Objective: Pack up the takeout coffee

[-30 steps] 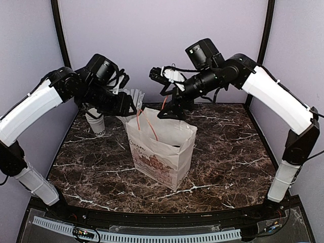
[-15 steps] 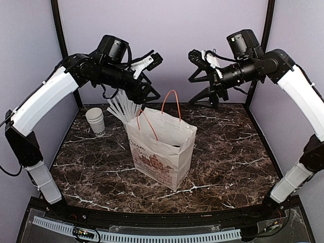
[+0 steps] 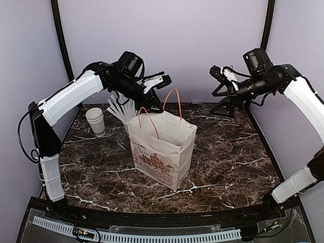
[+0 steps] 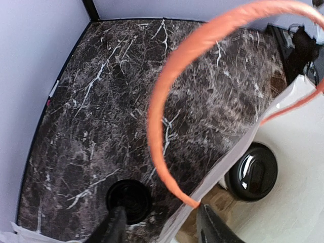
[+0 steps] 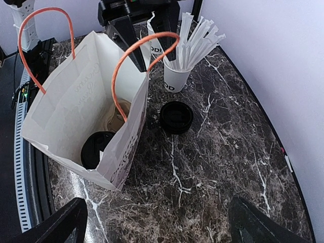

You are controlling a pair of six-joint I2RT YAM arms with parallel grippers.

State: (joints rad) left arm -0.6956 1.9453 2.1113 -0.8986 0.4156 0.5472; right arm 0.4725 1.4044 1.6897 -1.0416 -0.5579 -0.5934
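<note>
Right arm swung off from over the paper bag (image 3: 161, 152); right gripper (image 5: 159, 225) now well right of the bag, fingers spread wide, empty. Left gripper (image 4: 162, 229) moved across over the bag's back rim, fingers apart, pinching nothing. Takeout coffee (image 5: 95, 150) stands inside the bag, lid on. Loose black lid (image 5: 176, 117) and straw cup (image 5: 175, 77) just behind the bag.

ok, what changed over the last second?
Both arms moved sideways and parted. The right gripper swung away to the right, open. The left gripper moved across, now above the bag's back rim, open. The far handle came upright. Bag, cup stack and straw cup stayed put. The takeout coffee sits inside the bag.
</note>
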